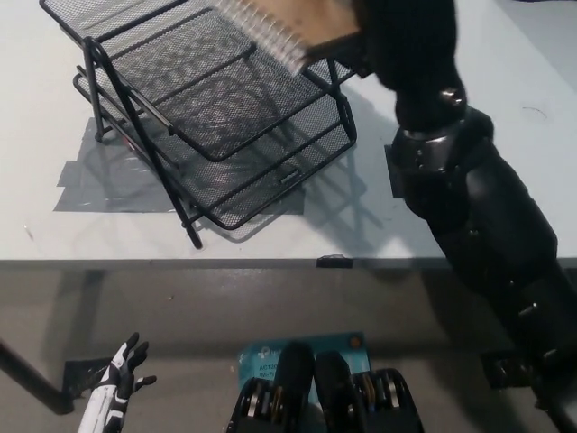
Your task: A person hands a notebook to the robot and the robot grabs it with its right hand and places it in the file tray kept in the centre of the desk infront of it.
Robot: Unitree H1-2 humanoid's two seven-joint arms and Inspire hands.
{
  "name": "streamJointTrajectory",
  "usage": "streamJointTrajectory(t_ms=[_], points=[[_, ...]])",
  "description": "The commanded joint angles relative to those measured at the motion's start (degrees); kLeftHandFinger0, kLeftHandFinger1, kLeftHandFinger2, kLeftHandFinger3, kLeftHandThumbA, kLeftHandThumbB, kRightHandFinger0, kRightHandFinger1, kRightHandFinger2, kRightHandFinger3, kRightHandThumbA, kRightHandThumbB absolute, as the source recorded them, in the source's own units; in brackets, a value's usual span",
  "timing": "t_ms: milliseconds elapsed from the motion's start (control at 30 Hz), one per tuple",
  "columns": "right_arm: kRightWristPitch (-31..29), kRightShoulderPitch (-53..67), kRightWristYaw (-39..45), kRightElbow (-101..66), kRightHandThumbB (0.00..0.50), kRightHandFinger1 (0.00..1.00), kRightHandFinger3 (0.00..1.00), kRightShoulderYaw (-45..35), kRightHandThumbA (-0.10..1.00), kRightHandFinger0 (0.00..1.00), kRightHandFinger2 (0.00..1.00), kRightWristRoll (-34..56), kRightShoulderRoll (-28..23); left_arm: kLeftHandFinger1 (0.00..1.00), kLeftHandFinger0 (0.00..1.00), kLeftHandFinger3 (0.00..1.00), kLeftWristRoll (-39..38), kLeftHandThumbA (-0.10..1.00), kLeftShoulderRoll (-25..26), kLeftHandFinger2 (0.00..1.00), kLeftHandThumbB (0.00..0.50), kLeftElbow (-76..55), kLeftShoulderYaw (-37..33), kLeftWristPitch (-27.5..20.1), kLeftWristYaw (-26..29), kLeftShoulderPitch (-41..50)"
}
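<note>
Here, your black right hand (406,41) is closed around the spiral-bound notebook (293,23), holding it above the top tier of the black mesh file tray (225,126), with the binding edge facing the tray's near side. The tray sits toward the desk's (451,244) left half, over grey tape patches (90,185) stuck to the surface. Your right forearm crosses the desk's front edge and covers most of a black taped square (394,176) just right of the tray. A small black tab (333,262) marks the front edge. Your white left hand (122,370) rests below the desk at lower left, fingers spread and empty.
</note>
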Motion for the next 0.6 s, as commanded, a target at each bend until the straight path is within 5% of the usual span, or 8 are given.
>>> streamJointTrajectory(t_ms=[0, 33, 100, 167, 233, 267, 400, 567], points=[[-3.1, -5.4, -5.6, 2.0, 0.000, 0.00, 0.05, 2.5, 0.74, 0.00, 0.00, -5.0, -2.3, 0.98, 0.82, 1.00, -0.5, 1.00, 1.3, 0.99, 0.292, -0.5, -0.1, -2.9, -1.0, -0.4], [-3.0, -5.2, -5.3, 2.0, 0.000, 0.00, 0.29, 3.4, 0.77, 0.00, 0.01, -6.1, -3.0, 0.98, 0.82, 1.00, -0.6, 1.00, 1.3, 0.99, 0.292, -0.6, -0.2, -2.8, -1.1, -0.3], [-2.8, -4.8, -4.2, 1.5, 0.000, 0.00, 0.41, 4.1, 0.85, 0.00, 0.00, -6.8, -3.8, 0.99, 0.83, 1.00, -0.7, 1.00, 1.3, 0.99, 0.293, -0.9, -0.2, -2.4, -1.3, -0.1], [-2.8, -4.5, -3.1, 1.1, 0.000, 0.00, 0.39, 4.7, 0.87, 0.00, 0.00, -7.2, -4.5, 0.99, 0.83, 1.00, -0.8, 1.00, 1.4, 0.99, 0.287, -1.0, -0.3, -2.5, -1.4, -0.1], [-3.3, -4.1, -1.0, 1.1, 0.000, 0.00, 0.08, 6.0, 0.89, 0.00, 0.00, -7.7, -6.1, 0.98, 0.84, 1.00, -1.3, 1.00, 1.4, 0.98, 0.282, -0.9, -0.3, -2.4, -1.8, -0.2], [-4.4, -3.8, 0.5, 1.0, 0.000, 0.00, 0.01, 6.3, 0.86, 0.00, 0.00, -6.6, -6.7, 0.98, 0.84, 1.00, -1.5, 1.00, 1.4, 0.97, 0.283, -1.0, -0.3, -2.3, -2.0, -0.2], [-5.1, -3.0, -1.3, 1.4, 0.000, 0.00, 0.01, 7.2, 0.75, 0.00, 0.00, -7.9, -8.5, 0.97, 0.84, 1.00, -1.1, 1.00, 1.7, 0.96, 0.281, -0.5, -0.2, -2.9, -2.2, -0.6], [-4.2, -1.3, -5.0, 2.5, 0.000, 0.00, 0.00, 6.7, 0.79, 0.00, 0.00, -8.6, -9.4, 0.96, 0.83, 1.00, -0.9, 1.00, 1.5, 0.93, 0.286, -0.1, -0.1, -3.6, -2.1, -0.7]])
